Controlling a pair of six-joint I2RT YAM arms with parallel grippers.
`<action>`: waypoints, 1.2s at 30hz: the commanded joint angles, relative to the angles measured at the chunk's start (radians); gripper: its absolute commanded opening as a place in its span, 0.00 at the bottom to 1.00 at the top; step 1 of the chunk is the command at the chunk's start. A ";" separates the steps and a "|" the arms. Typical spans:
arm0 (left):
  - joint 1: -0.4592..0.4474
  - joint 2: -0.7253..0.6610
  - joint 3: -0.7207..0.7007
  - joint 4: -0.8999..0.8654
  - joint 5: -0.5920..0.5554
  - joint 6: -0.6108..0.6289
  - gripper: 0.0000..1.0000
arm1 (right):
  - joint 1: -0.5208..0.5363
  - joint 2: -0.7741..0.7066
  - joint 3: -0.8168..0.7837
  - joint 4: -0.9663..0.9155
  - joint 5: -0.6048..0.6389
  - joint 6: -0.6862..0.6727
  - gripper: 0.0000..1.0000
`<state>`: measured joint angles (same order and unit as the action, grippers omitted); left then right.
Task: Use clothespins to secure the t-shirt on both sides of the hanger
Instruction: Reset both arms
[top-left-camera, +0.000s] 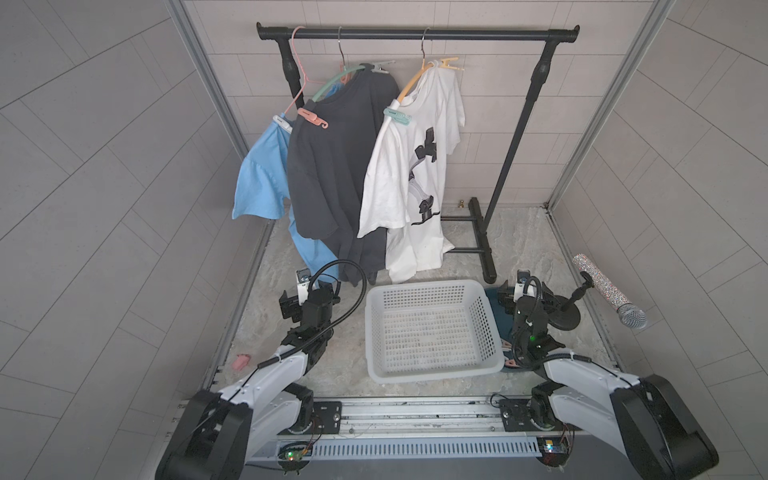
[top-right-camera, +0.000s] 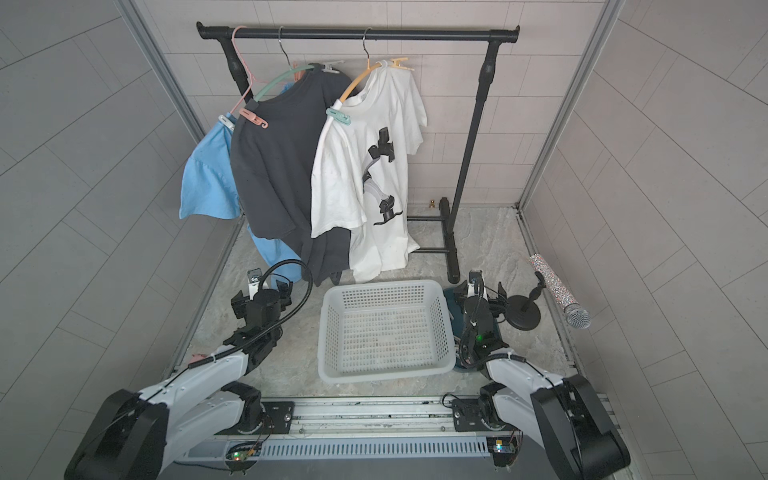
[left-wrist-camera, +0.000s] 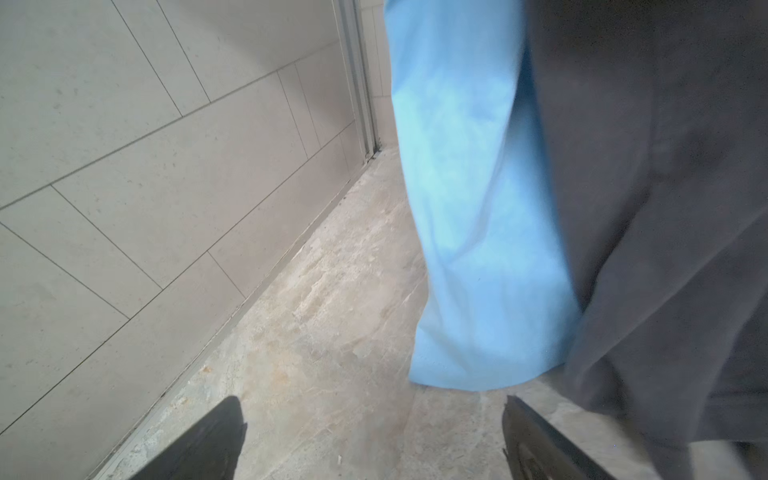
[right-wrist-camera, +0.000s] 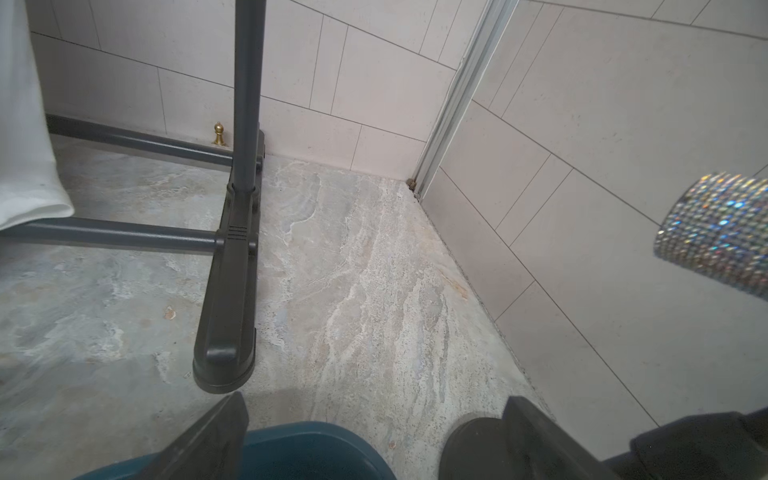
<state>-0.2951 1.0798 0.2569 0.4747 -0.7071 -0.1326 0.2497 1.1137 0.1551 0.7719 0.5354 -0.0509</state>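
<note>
Three t-shirts hang on hangers on a black rack (top-left-camera: 415, 33): blue (top-left-camera: 262, 174), dark (top-left-camera: 332, 166) and white (top-left-camera: 399, 183). A coral clothespin (top-left-camera: 312, 117) and a pale one (top-left-camera: 380, 66) clip the dark t-shirt to its green hanger (top-left-camera: 332, 85). Mint (top-left-camera: 398, 116) and yellow (top-left-camera: 449, 63) clothespins hold the white t-shirt. A white clothespin (top-left-camera: 282, 122) grips the blue t-shirt. My left gripper (top-left-camera: 309, 297) (left-wrist-camera: 372, 409) is open and empty, low before the blue hem (left-wrist-camera: 478, 365). My right gripper (top-left-camera: 527, 293) (right-wrist-camera: 374, 405) is open and empty over a dark teal tray (right-wrist-camera: 316, 449).
A white perforated basket (top-left-camera: 428, 284) sits between the arms. A glittery microphone (top-left-camera: 611, 297) on a round black stand (top-left-camera: 565, 318) is by the right wall. A pink clothespin (top-left-camera: 241, 361) lies at the left floor edge. The rack's foot (right-wrist-camera: 230, 299) is ahead of the right gripper.
</note>
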 joint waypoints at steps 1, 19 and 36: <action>0.030 0.107 0.004 0.224 0.024 0.034 1.00 | -0.037 0.074 -0.011 0.193 -0.043 0.044 1.00; 0.178 0.281 0.054 0.389 0.409 0.135 1.00 | -0.108 0.505 0.055 0.554 -0.225 0.005 1.00; 0.240 0.487 0.112 0.470 0.388 0.078 1.00 | -0.118 0.472 0.167 0.296 -0.176 0.040 1.00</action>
<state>-0.0608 1.5681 0.3717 0.9302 -0.2832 -0.0261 0.1383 1.6039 0.3153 1.1675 0.3412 -0.0250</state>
